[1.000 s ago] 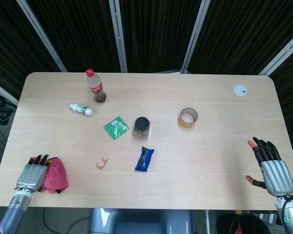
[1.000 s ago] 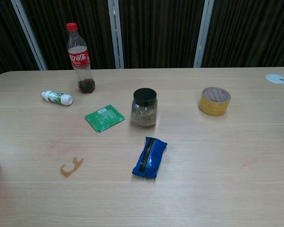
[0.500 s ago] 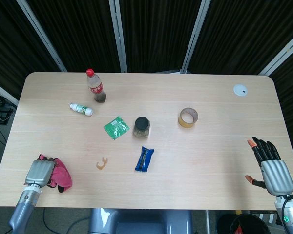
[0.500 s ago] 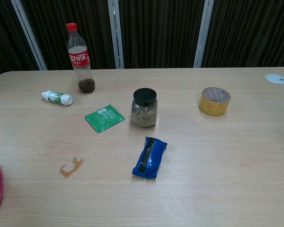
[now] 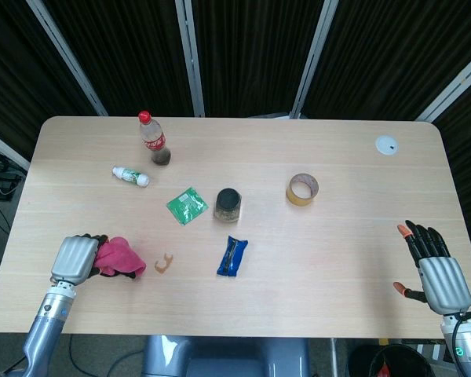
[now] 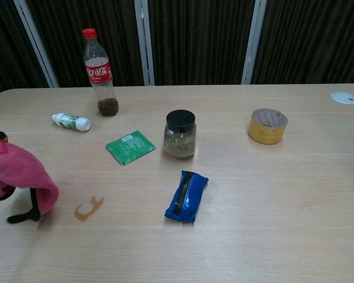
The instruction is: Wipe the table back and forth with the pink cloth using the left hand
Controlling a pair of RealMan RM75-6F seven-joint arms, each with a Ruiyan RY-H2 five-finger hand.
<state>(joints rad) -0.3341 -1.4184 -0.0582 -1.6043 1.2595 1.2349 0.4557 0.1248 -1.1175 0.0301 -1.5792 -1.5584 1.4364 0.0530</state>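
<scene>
My left hand [image 5: 77,259] grips the pink cloth [image 5: 119,258] at the table's front left. In the chest view the cloth [image 6: 20,174] hangs bunched over dark fingertips [image 6: 22,217] that are clear of the tabletop; the rest of the hand is cut off by the left edge. The cloth's right edge lies close to a small brown hook-shaped piece [image 5: 164,263] [image 6: 88,209]. My right hand [image 5: 435,268] sits at the front right edge with its fingers spread and nothing in it; the chest view does not show it.
On the wooden table [image 5: 330,165] stand a cola bottle [image 5: 153,140], a small white bottle [image 5: 130,176] on its side, a green packet [image 5: 188,206], a black-lidded jar [image 5: 228,204], a blue packet [image 5: 232,256], a tape roll [image 5: 302,189] and a white disc [image 5: 387,144].
My left hand has carried the pink cloth away from the front left corner, to the right and toward the middle of the table, bringing it close to the brown piece. The right hand stayed put.
</scene>
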